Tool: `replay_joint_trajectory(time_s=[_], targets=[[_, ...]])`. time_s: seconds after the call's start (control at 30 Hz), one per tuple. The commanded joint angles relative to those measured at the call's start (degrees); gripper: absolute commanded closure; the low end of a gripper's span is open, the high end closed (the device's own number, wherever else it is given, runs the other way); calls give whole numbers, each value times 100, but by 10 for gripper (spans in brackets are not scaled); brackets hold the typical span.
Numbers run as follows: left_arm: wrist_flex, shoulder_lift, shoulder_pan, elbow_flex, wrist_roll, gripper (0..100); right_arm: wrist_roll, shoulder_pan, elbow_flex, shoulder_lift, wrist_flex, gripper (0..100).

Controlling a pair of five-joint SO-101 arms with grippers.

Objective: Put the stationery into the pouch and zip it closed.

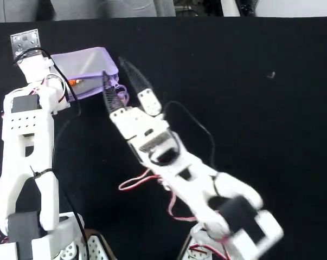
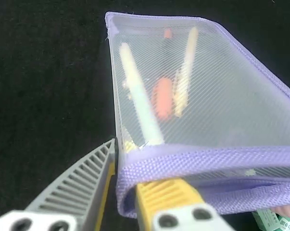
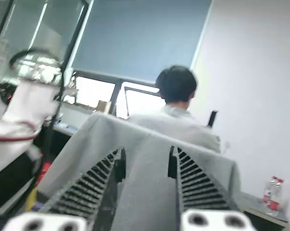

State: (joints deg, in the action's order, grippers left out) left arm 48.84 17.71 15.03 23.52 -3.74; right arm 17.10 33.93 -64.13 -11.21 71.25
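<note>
on the black table (image 1: 250, 108) the left gripper (image 2: 118, 159) pinches the pouch (image 1: 87, 67), stationery (image 2: 161, 98) inside, the right gripper (image 1: 113, 66) gapes empty; zipping comes after loading the rest, needing a fine pinch.

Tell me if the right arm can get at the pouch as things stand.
Probably yes. The right gripper is part open, high above the table, and overlaps one end of the pouch in the high view, with nothing between them on the table. The left gripper grips the other end, out of its way.

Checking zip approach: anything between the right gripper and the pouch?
Nothing. In the high view the open right gripper overlaps one end of the pouch, but with a height gap left between them. They do not touch.
</note>
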Motion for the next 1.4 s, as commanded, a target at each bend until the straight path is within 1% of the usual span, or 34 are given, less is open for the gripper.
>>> replay_joint_trajectory(time_s=[0.0, 0.07, 0.13, 0.23, 0.27, 0.33, 0.43, 0.5, 0.63, 0.77, 0.93, 1.03, 1.13, 1.3, 1.37], targets=[[-114, 35, -84, -127, -26, 971, 18, -440, -4, -1174, -1081, 854], [-70, 35, -92, -207, -26, 971, 9, -721, 207, -1701, -2295, 854], [44, 35, -66, -374, -26, 971, 9, -993, 549, -2202, -3736, 854], [527, 35, -66, -822, -26, 971, 9, -1248, 1279, -2756, -5688, 854], [686, 35, -84, -963, -26, 971, 9, -1292, 1508, -2879, -6171, 854], [932, 35, -92, -1226, -26, 971, 9, -1310, 1851, -3020, -6769, 854], [1204, 35, -48, -1534, -18, 971, 0, -1310, 2079, -3090, -7288, 854], [1398, 35, 31, -1692, 176, 971, -26, -1301, 2141, -3090, -7490, 854], [1767, 35, 75, -1886, 563, 971, -527, -1354, 2149, -3125, -7947, 854], [2031, 35, 75, -2062, 659, 971, -651, -1468, 2299, -3090, -8615, 854], [2637, 35, 31, -2651, 651, 971, -703, -1556, 2721, -3081, -9749, 854], [2892, 26, 40, -2923, 712, 971, -1292, -1662, 2870, -3081, -10198, 854], [2954, 26, 57, -3055, 1090, 971, -1969, -1714, 2853, -3081, -10303, 854], [3174, -9, 75, -3064, 1213, 971, -2488, -1714, 2431, -3081, -10453, 854], [3165, -44, 92, -3064, 1222, 971, -2576, -1714, 2308, -3081, -10444, 854]])
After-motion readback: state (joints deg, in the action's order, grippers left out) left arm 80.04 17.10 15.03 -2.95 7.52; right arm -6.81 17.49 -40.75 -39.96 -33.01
